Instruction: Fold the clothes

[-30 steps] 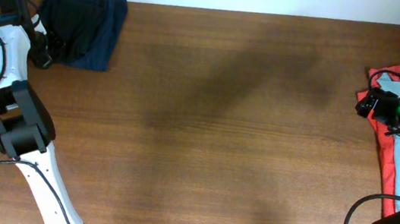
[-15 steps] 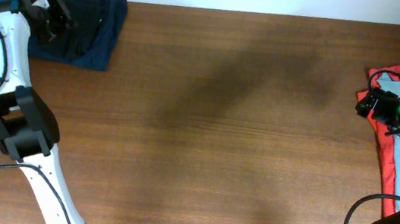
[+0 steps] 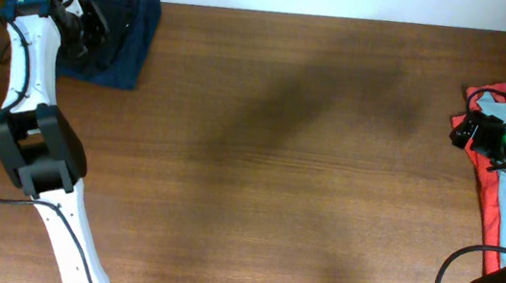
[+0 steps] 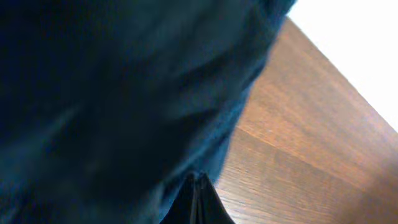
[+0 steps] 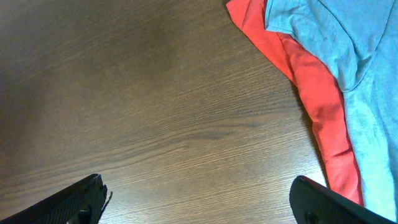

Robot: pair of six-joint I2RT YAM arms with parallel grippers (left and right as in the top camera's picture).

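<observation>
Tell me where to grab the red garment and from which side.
Best bet: pinch the exposed red garment edge, coming in over the table. Only that strip lies flat and uncovered; the light blue garment overlaps the rest.

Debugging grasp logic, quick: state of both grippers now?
Left gripper: fingers shut, at the navy garment; a pinch cannot be told.
Right gripper: open, holding nothing.

We had soft, even light overhead, with one broad, faint shadow crossing the table [image 3: 321,218]. The left wrist view was dark and blurred against the navy garment [image 4: 112,93]; the right wrist view was sharp.
</observation>
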